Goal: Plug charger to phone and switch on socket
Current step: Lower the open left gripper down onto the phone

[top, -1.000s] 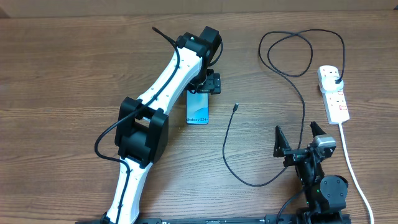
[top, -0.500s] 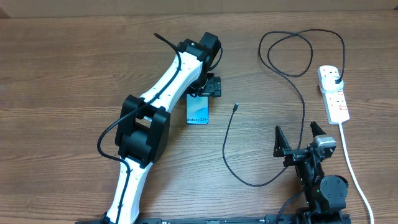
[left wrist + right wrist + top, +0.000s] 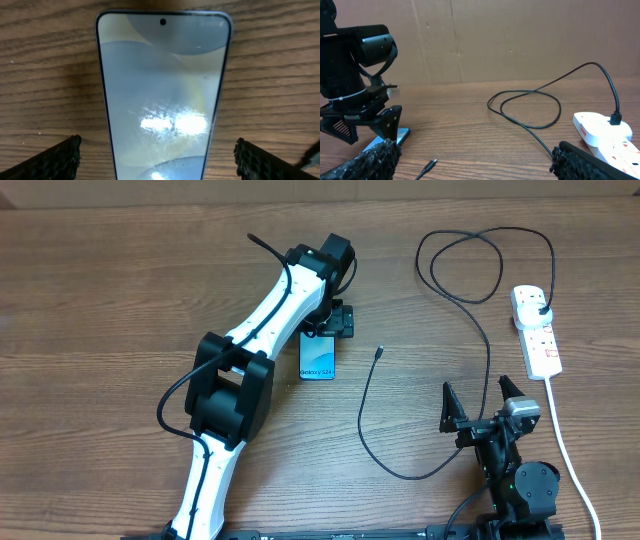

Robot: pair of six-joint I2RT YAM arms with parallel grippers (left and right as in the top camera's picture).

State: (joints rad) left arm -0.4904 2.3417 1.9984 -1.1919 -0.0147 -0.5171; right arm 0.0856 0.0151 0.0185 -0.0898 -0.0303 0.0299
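Note:
The phone [image 3: 318,358] lies flat on the wooden table, its light blue screen up. My left gripper [image 3: 331,321] hovers over the phone's far end. In the left wrist view the phone [image 3: 165,95] fills the middle, and the left gripper [image 3: 157,155] is open with a gap between each finger and the phone's edges. The charger [image 3: 366,420] is a thin black cable whose connector tip [image 3: 380,352] lies loose to the right of the phone. Its plug end [image 3: 541,306] sits in the socket [image 3: 540,340]. My right gripper [image 3: 476,392] stands open and empty near the front edge.
The black cable makes a loop [image 3: 465,265] at the back right. The socket's white cord [image 3: 566,445] runs along the right side to the front edge. In the right wrist view I see the connector tip [image 3: 429,165], the socket [image 3: 602,132] and a cardboard wall [image 3: 520,35] behind the table.
The left arm has shifted slightly over the phone. The right arm, the cable and the phone have not moved. Both grippers have stayed open.

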